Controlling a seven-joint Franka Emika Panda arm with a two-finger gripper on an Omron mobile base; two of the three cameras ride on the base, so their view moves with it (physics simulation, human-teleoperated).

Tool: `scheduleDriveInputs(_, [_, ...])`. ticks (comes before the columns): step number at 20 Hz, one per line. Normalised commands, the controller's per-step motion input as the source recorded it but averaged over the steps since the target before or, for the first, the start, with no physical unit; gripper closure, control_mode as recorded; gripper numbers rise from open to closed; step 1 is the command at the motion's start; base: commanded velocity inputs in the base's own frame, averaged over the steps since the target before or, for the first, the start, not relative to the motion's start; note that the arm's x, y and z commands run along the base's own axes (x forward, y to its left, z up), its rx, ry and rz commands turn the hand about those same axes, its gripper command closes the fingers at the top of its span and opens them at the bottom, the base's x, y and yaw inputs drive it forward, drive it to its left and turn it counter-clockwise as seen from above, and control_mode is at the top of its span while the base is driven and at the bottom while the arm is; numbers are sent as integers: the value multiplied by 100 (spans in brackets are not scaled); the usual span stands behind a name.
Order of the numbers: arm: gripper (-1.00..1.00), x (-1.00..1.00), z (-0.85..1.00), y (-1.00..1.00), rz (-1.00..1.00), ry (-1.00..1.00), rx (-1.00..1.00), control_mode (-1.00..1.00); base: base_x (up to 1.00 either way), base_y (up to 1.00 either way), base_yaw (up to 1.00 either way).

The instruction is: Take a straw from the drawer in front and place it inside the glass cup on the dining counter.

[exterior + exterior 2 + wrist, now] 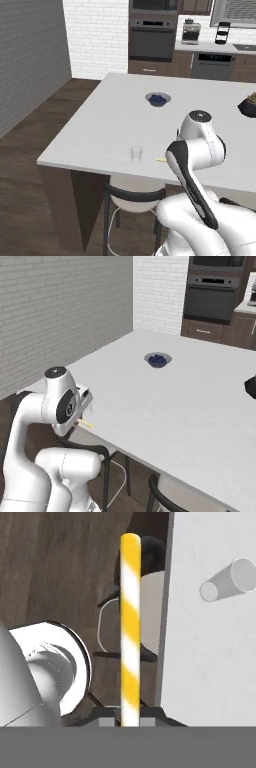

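- White brick wall [97, 35] at the back.
- Dark wood floor [30, 200].
- Built-in oven [152, 37] among brown cabinets.
- Black-framed stool [132, 197].

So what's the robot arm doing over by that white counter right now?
The white arm's tool is shut on a thin yellow-and-white striped straw, held out near the edge of the big white-topped dining counter. The small clear glass cup stands empty near that edge, so the straw is not yet in it. A small bowl of dark blue things sits farther back on the counter.
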Motion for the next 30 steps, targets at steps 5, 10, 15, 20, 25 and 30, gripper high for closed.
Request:
scheduleDriveInputs(5, [100, 29, 25, -22, 2, 0, 27, -100, 0, 0, 0])
scheduleDriveInputs(10, [100, 23, 27, 3, 11, -3, 39, -100, 0, 0, 0])
scheduleDriveInputs(15, [100, 45, 31, 13, 9, -14, 50, -100, 0, 0, 0])
scheduleDriveInputs(20, [100, 50, 14, 7, 3, -24, 46, -100, 0, 0, 0])
scheduleDriveInputs(25, [100, 55, 1, 0, 0, -23, 43, -100, 0, 0, 0])
scheduleDriveInputs(30, [100, 59, 25, 11, 0, 3, 21, -100, 0, 0, 0])
